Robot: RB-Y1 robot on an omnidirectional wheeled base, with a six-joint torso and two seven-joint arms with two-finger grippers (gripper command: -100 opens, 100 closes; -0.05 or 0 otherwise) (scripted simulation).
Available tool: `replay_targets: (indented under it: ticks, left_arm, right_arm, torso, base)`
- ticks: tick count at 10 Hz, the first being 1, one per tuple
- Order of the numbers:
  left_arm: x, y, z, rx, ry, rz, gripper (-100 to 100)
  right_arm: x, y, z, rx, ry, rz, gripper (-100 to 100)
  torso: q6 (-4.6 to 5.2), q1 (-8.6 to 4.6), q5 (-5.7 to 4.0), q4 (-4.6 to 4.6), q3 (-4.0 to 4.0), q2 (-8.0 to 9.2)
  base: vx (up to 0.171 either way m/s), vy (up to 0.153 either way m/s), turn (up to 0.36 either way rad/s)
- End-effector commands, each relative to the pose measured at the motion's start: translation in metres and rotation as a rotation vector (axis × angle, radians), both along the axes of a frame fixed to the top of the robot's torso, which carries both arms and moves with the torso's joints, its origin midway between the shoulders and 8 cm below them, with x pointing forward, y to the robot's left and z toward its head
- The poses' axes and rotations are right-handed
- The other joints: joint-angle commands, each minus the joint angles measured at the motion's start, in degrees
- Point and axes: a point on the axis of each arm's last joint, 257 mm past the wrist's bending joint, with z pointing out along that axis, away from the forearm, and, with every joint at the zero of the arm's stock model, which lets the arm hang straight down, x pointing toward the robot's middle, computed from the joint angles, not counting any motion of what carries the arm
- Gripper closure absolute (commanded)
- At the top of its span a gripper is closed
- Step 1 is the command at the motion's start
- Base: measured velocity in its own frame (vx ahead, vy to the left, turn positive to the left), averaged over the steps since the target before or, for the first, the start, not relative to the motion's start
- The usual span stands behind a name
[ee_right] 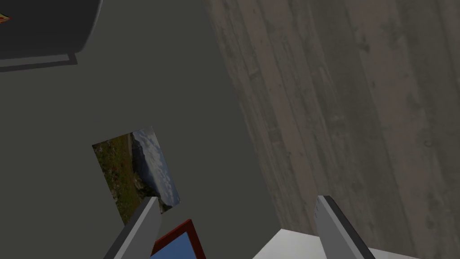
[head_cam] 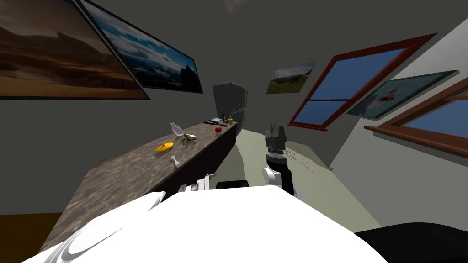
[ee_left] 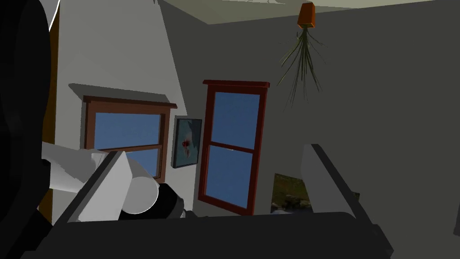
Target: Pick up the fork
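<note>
Fork on counter, well apart from right claw.

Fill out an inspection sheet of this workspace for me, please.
Surface: long brown mottled counter, on my left.
Job's things: fork not told apart; small brown many-legged heap isn't it.
Clutter: yellow disc, small white piece, clear vessel, red ball.
Grippers: left gripper open; right gripper open, both empty.
Cables: nothing seen.
Surroundings: dark fridge at counter's far end.
</note>
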Motion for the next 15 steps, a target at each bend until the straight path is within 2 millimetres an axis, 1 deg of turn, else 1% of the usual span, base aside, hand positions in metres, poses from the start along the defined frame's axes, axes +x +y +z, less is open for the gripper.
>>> replay_targets:
  ticks: [1,2,3,4,5,6,7,8,9,10,11,12,13,14,15]
  left_arm:
    - [-0.006,0.008,-0.006,0.037,0.000,-0.018,-100]
    - [-0.019,0.018,-0.019,0.091,0.011,-0.045,-100]
    - [-0.021,0.024,-0.022,0.114,0.011,-0.057,-100]
    - [-0.034,0.033,-0.033,0.159,0.019,-0.082,-100]
    - [-0.036,0.042,-0.036,0.187,0.022,-0.095,-100]
    - [-0.049,0.053,-0.046,0.229,0.039,-0.117,-100]
    - [-0.052,0.062,-0.048,0.261,0.039,-0.133,-100]
    - [-0.052,0.065,-0.049,0.270,0.037,-0.139,-100]
    - [-0.066,0.080,-0.058,0.323,0.048,-0.170,-100]
    - [-0.067,0.087,-0.059,0.342,0.051,-0.179,-100]
    - [-0.080,0.101,-0.067,0.390,0.062,-0.208,-100]
    - [-0.082,0.109,-0.067,0.409,0.066,-0.218,-100]
    - [-0.094,0.121,-0.073,0.448,0.077,-0.244,-100]
    - [-0.095,0.129,-0.073,0.468,0.081,-0.253,-100]
    - [-0.095,0.132,-0.074,0.476,0.084,-0.255,-100]
  right_arm:
    - [0.000,0.000,0.000,0.000,0.000,0.000,0]
    - [0.000,0.000,0.000,0.000,0.000,0.000,0]
    - [0.000,0.000,0.000,0.000,0.000,0.000,0]
    - [0.000,0.000,0.000,0.000,0.000,0.000,0]
    - [0.000,0.000,0.000,0.000,0.000,0.000,0]
    - [0.000,0.000,0.000,0.000,0.000,0.000,0]
    - [0.000,0.000,0.000,0.000,0.000,0.000,0]
    - [0.000,0.000,0.000,0.000,0.000,0.000,0]
    - [0.000,0.000,0.000,0.000,0.000,0.000,0]
    - [0.000,0.000,0.000,0.000,0.000,0.000,0]
    - [0.000,0.000,0.000,0.000,0.000,0.000,0]
    - [0.000,0.000,0.000,0.000,0.000,0.000,0]
    - [0.000,0.000,0.000,0.000,0.000,0.000,0]
    - [0.000,0.000,0.000,0.000,0.000,0.000,0]
    - [0.000,0.000,0.000,0.000,0.000,0.000,0]
  torso:
    - [0.00,0.00,0.00,0.00,0.00,0.00]
    - [-0.03,-0.08,-0.01,0.00,-0.01,-0.02]
    - [0.05,-0.05,-0.01,-0.02,-0.03,-0.05]
    - [-0.02,-0.01,0.00,-0.01,-0.03,-0.06]
    - [0.02,0.04,0.01,-0.02,-0.05,-0.09]
    - [-0.03,0.05,0.01,-0.02,-0.04,-0.07]
    - [0.01,0.13,0.03,-0.02,-0.05,-0.08]
    - [-0.02,0.10,0.03,-0.02,-0.06,-0.10]
    - [-0.06,-0.05,0.00,-0.01,-0.05,-0.09]
    - [0.02,-0.07,-0.02,-0.03,-0.08,-0.13]
    - [-0.05,-0.01,0.00,-0.03,-0.08,-0.14]
    - [0.00,0.12,0.03,-0.04,-0.10,-0.18]
    - [-0.04,0.13,0.04,-0.04,-0.10,-0.17]
    - [0.00,0.18,0.05,-0.03,-0.09,-0.15]
    - [-0.07,0.14,0.05,-0.02,-0.07,-0.12]
  base:
    - [0.006,0.029,-0.048]
    - [0.015,0.040,-0.384]
    - [0.013,0.055,-0.248]
    - [0.022,0.066,-0.340]
    - [0.010,0.071,-0.190]
    - [0.012,0.089,-0.300]
    - [0.015,0.082,-0.225]
    - [0.010,0.034,-0.015]
    - [0.025,0.034,-0.323]
    - [0.021,0.060,-0.180]
    - [0.035,0.091,-0.283]
    - [0.024,0.097,-0.200]
    - [0.014,0.104,-0.332]
    - [0.007,0.094,-0.158]
    - [0.006,0.038,0.033]
